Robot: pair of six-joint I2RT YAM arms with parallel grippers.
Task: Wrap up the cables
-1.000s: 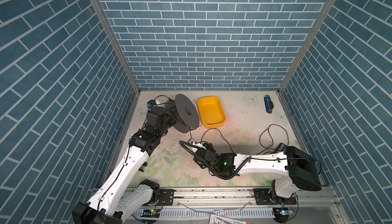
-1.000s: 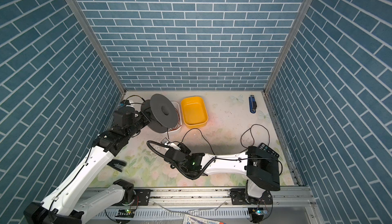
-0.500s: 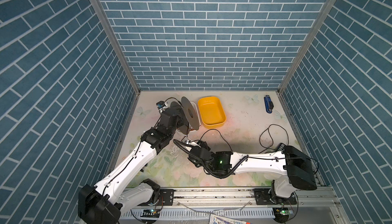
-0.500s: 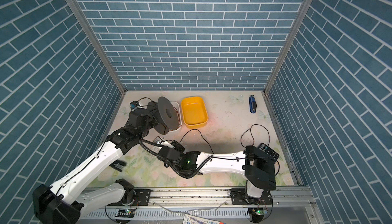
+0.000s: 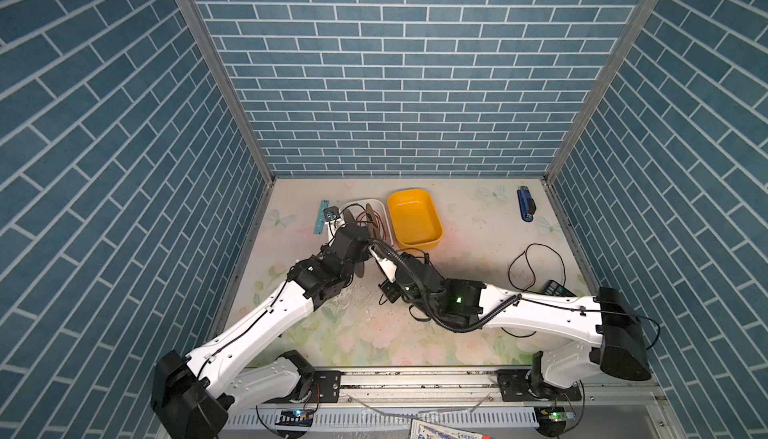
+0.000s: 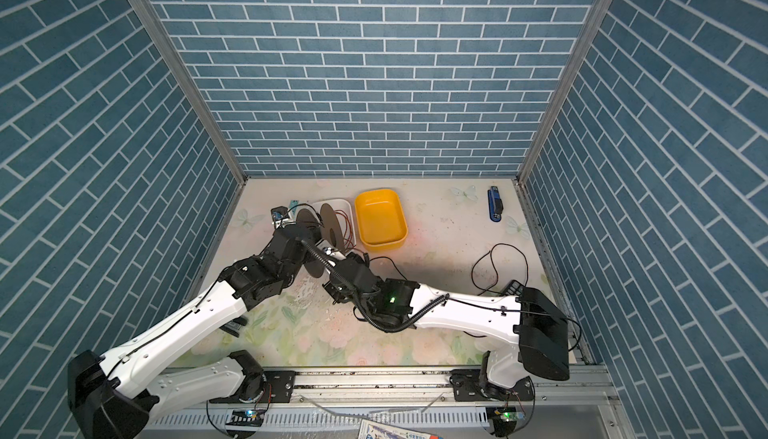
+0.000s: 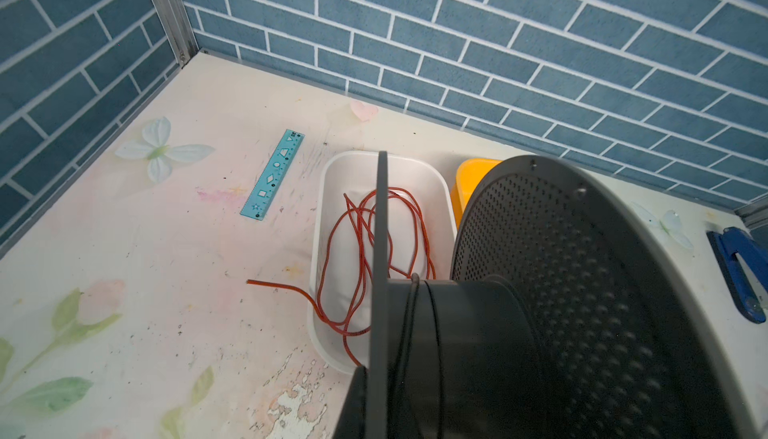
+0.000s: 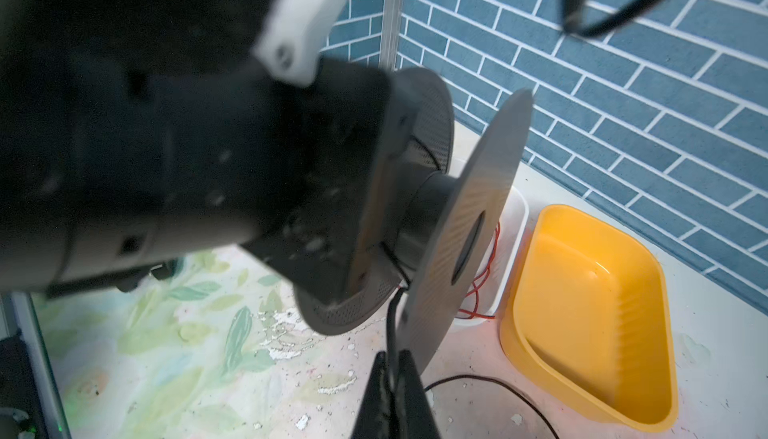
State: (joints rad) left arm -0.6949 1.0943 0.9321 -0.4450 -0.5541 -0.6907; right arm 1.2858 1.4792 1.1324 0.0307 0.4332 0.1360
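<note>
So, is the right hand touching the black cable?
Touching. In the right wrist view the right hand is pinched shut on the black cable, close to the spool.

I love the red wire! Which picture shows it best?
The left wrist view: the red wire loops in the white tray, big and clear. Both top views show it small; the right wrist view shows only a sliver.
</note>
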